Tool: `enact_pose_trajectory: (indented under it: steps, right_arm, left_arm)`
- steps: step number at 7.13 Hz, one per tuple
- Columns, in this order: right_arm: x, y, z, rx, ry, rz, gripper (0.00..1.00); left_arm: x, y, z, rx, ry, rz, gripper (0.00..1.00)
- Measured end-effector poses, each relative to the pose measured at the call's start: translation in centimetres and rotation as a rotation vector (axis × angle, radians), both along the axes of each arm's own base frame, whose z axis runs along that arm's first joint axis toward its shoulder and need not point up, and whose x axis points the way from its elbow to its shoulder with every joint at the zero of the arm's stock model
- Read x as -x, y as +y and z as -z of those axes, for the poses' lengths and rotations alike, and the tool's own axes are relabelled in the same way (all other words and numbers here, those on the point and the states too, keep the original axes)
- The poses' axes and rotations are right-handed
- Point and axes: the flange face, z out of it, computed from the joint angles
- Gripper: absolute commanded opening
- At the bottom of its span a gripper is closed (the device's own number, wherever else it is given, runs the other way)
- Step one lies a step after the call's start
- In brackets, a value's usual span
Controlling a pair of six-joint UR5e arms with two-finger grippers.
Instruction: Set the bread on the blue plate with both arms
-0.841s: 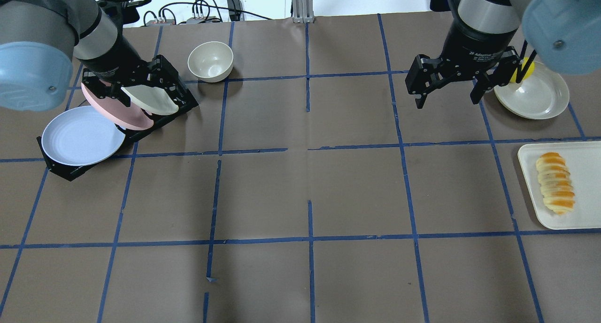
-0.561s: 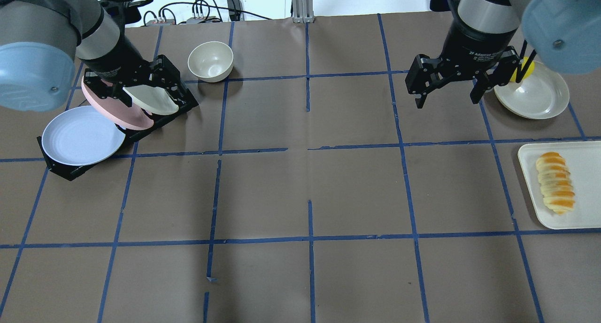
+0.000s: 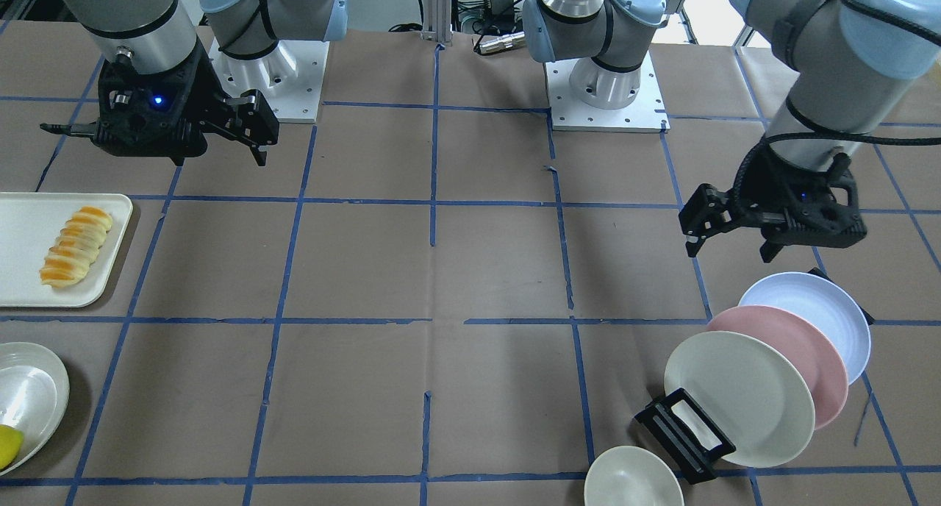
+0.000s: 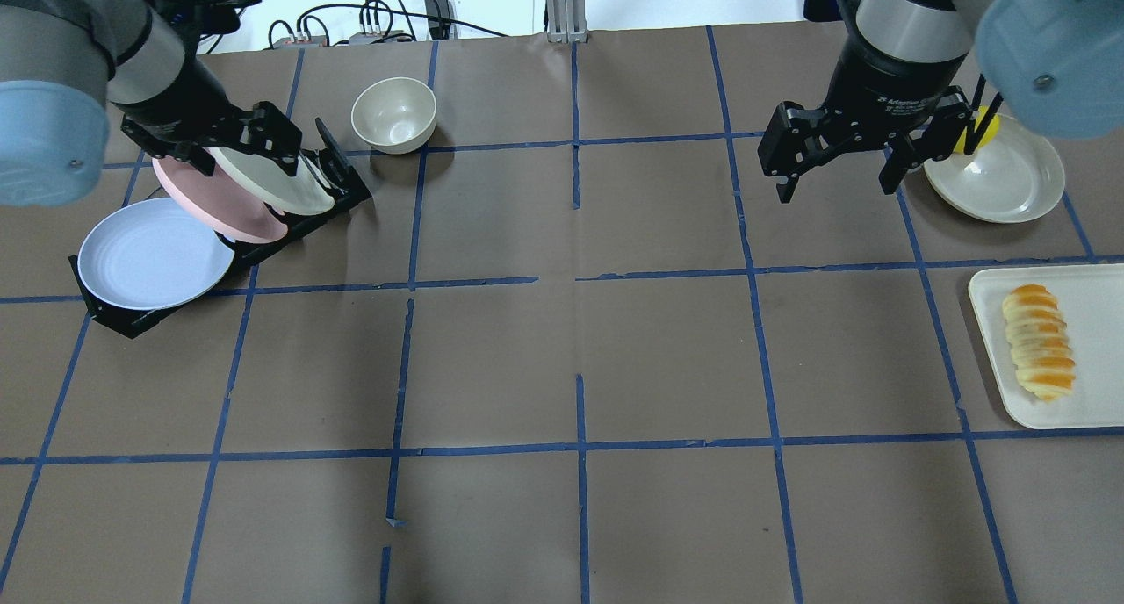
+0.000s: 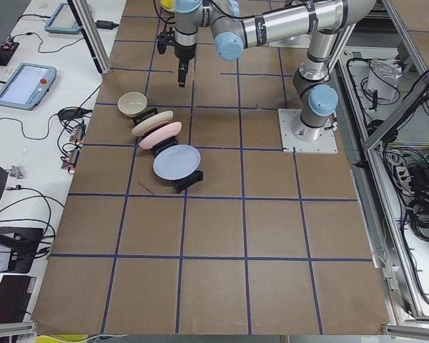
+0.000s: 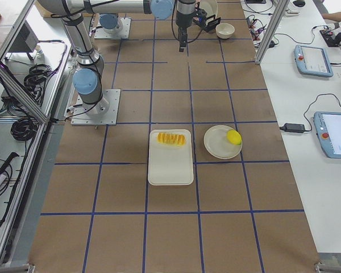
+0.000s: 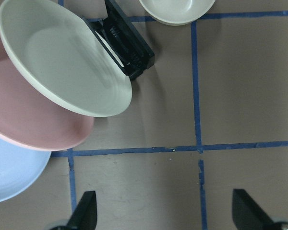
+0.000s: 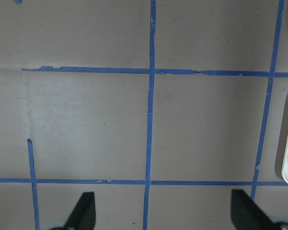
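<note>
The tabletop (image 4: 580, 349) lies bare from the rack (image 4: 118, 321) across its whole middle. At the edge far opposite the rack, the white tray (image 4: 990, 358) runs out of the overhead frame; the right wrist view catches only its rim. The blue plate (image 4: 151, 255) leans at the rack's end, a mere sliver in the left wrist view. The left pincer (image 3: 729, 247) hovers wide beside the rack, and the right pincer (image 4: 834, 187) hangs wide, well apart from it. The bread (image 4: 1038, 341) lies on the tray

Bright, even overhead light across all my views; soft short shadows beside the bowl (image 4: 393, 114) and under the rack (image 4: 344, 188); mild glare inside the white plate (image 4: 1001, 183); background beyond the table (image 4: 667, 349) blown out white; my left fingertips (image 7: 85, 212) soft, out of focus in wrist view; the rest sharp.
</note>
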Motion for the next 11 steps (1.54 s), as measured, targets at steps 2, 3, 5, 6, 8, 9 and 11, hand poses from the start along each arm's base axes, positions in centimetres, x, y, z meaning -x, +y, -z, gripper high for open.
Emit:
enact_pose_trajectory:
  steps: [2, 3, 5, 6, 8, 9, 11]
  right_arm:
    - [3.4, -0.7, 2.1, -0.001, 0.046, -0.072, 0.94]
    - [8.2, -1.1, 4.5, 0.003, 0.068, -0.094, 0.92]
    - [19.9, 0.2, 9.9, 0.025, 0.083, -0.100, 0.86]
    - [25.7, 2.0, 13.0, 0.029, 0.077, -0.066, 0.82]
    - [31.7, 3.8, 20.1, 0.030, 0.052, 0.006, 0.80]
    - [33.2, 3.6, 23.3, 0.026, 0.044, 0.022, 0.80]
    - [34.5, 2.8, 26.4, 0.032, 0.045, 0.032, 0.81]
  left_arm:
    - [-8.0, 0.5, 0.2, -0.008, -0.039, 0.143, 1.00]
    - [-12.3, 1.1, 0.6, -0.023, -0.047, 0.177, 1.00]
    - [-20.2, 1.8, 3.3, -0.046, -0.025, 0.229, 1.00]
    - [-23.7, 1.4, 5.3, -0.033, 0.005, 0.255, 1.00]
    - [-29.5, -1.2, 8.9, 0.010, 0.051, 0.319, 1.00]
    - [-31.6, -3.1, 10.7, 0.027, 0.078, 0.336, 1.00]
    - [-33.7, -6.5, 14.4, 0.042, 0.130, 0.361, 1.00]
